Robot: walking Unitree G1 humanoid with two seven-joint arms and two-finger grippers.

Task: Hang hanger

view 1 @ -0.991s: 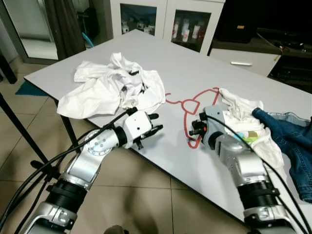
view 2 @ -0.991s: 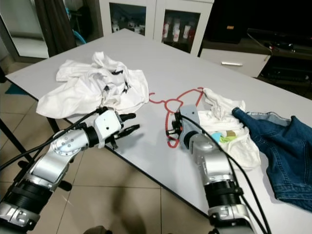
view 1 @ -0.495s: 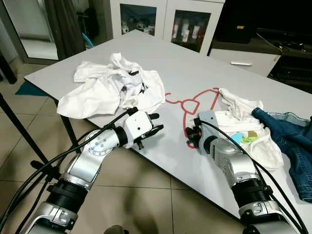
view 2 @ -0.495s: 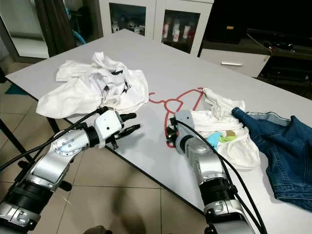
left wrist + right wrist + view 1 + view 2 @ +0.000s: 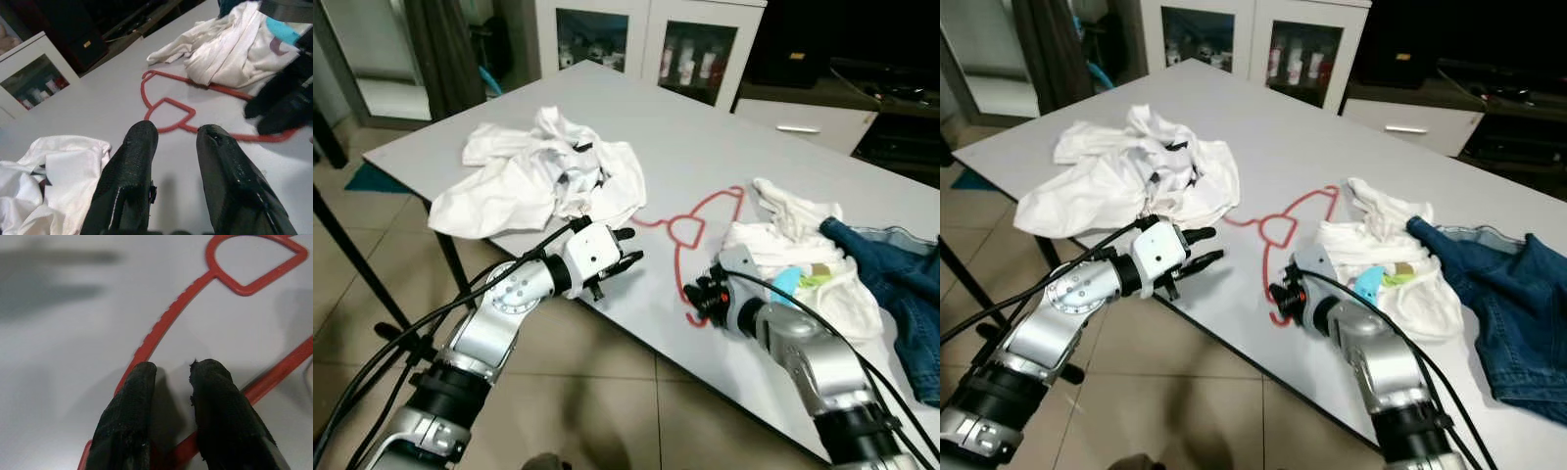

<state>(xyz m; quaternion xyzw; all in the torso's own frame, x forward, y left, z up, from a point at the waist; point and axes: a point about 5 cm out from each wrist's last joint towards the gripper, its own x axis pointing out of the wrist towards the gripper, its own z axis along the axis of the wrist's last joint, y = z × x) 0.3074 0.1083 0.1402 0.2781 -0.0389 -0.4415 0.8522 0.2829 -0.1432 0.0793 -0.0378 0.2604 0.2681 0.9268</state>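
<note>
Low and right of centre in the left eye view, the right tool [image 5: 703,297] sits at the near end of the red hanger [image 5: 682,230], which lies flat on the desk [image 5: 705,147] between the white shirt [image 5: 538,176] and the white cloth [image 5: 793,250]. In the right wrist view its fingers [image 5: 128,421] stand slightly apart, straddling the spot where two hanger bars meet; no grip is confirmed. To do this step well, presumably seat one finger under the bar, close firmly on the corner, then lift level so the hook [image 5: 648,217] clears the shirt's edge. The left tool [image 5: 625,250], fingers apart, hovers at centre frame above the desk's near edge, holding nothing.
</note>
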